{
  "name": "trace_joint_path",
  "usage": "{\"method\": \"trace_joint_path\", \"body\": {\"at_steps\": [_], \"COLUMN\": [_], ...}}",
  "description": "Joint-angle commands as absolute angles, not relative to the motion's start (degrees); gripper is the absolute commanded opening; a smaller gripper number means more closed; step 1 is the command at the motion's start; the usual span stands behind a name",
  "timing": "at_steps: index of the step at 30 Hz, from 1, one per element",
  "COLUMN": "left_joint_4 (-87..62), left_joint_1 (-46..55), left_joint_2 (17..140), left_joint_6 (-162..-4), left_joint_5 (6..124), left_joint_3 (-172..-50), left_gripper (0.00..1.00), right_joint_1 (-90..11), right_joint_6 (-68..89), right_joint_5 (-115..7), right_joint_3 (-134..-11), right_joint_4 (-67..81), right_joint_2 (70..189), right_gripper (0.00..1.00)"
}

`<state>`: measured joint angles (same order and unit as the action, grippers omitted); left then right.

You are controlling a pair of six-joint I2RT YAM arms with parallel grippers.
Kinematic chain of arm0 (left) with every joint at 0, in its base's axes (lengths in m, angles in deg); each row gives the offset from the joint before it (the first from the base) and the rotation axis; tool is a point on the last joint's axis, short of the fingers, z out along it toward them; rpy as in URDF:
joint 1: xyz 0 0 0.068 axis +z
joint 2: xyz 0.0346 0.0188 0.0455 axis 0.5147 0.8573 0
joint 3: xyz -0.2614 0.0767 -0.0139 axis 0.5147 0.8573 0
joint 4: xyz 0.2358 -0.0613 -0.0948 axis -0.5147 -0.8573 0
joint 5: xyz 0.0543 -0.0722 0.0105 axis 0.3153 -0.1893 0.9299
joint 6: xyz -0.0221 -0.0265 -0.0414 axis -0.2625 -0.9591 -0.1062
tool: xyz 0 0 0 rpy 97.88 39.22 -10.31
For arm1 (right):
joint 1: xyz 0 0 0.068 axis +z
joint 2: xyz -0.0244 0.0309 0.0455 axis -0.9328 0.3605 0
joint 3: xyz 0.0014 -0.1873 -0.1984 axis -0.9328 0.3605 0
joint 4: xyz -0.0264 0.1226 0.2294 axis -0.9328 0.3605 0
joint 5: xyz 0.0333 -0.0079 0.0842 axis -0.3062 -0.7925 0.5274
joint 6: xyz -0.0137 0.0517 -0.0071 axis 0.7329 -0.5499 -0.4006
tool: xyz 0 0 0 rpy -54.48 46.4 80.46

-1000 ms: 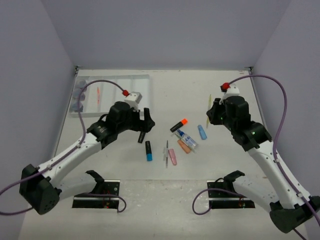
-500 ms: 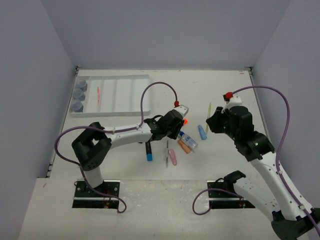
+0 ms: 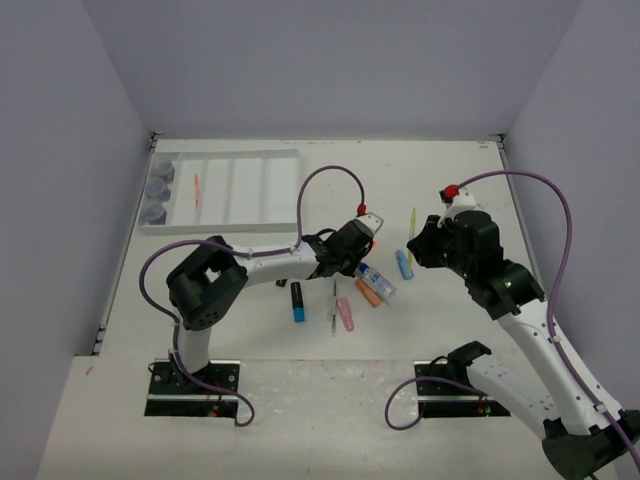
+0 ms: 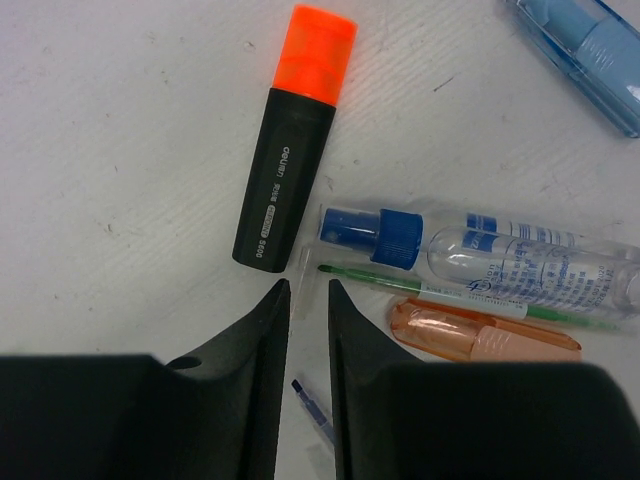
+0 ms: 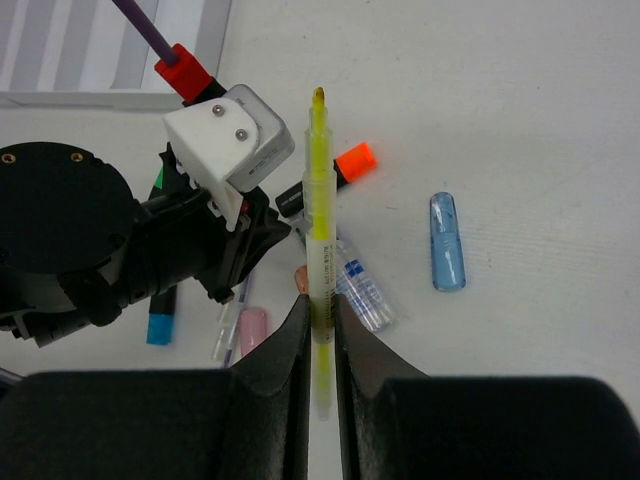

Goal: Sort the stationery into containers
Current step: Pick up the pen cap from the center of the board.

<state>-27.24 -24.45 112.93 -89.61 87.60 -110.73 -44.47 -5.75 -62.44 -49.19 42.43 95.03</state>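
Loose stationery lies mid-table. An orange-capped highlighter [image 4: 290, 160], a glue bottle [image 4: 500, 255], a thin green pen [image 4: 430, 290] and an orange eraser [image 4: 480, 330] sit just ahead of my left gripper [image 4: 308, 287]. Its jaws stand a narrow gap apart, and a thin clear pen [image 4: 301, 272] lies in that gap without being pinched. From above, the left gripper [image 3: 342, 270] hovers over that pen [image 3: 333, 305]. My right gripper [image 5: 318, 300] is shut on a yellow pen [image 5: 320, 200], held above the table at the right [image 3: 411, 222]. The white tray [image 3: 280, 190] is at the far left.
A blue eraser [image 3: 404, 264], a pink eraser [image 3: 345, 314] and a blue-capped highlighter [image 3: 297, 302] lie around the pile. The tray's left compartment holds three round pots [image 3: 157, 190], and an orange pen [image 3: 197, 190] lies in the compartment beside it. Walls enclose the table on three sides.
My left arm has swung from beside the tray to the pile and its jaws have narrowed from wide open around the clear pen. The right gripper with the yellow pen drifted slightly toward the near edge of the table.
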Motion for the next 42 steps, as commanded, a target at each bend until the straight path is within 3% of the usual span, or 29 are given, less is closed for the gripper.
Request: {"method": "trace_joint_path", "body": {"at_steps": [1,25,34,36,42], "left_joint_4": [-26.14,-23.96,-26.38,-28.03,-32.54], "left_joint_1": [-23.57,-22.05,-21.76,-21.71,-21.75], "left_joint_2": [112.57,116.46,118.69,118.86,111.02], "left_joint_6": [-88.09,-87.66,-88.00,-88.44,-90.71], "left_joint_5": [87.57,82.18,82.62,83.03,87.25], "left_joint_3": [-110.90,-108.65,-109.62,-110.32,-110.09], "left_gripper": [0.22,0.19,0.11,0.00,0.00], "right_joint_1": [-44.61,-44.61,-44.61,-44.61,-44.61], "right_joint_6": [-4.98,-4.19,-4.10,-4.10,-4.19], "right_joint_5": [-60.78,-58.58,-58.00,-58.00,-56.08], "right_joint_3": [-48.80,-48.81,-48.81,-48.81,-48.48], "right_joint_4": [40.40,39.78,39.64,39.64,38.73], "right_joint_2": [95.36,95.88,95.56,95.47,95.12], "right_gripper": [0.00,0.00,0.00,0.00,0.00]}}
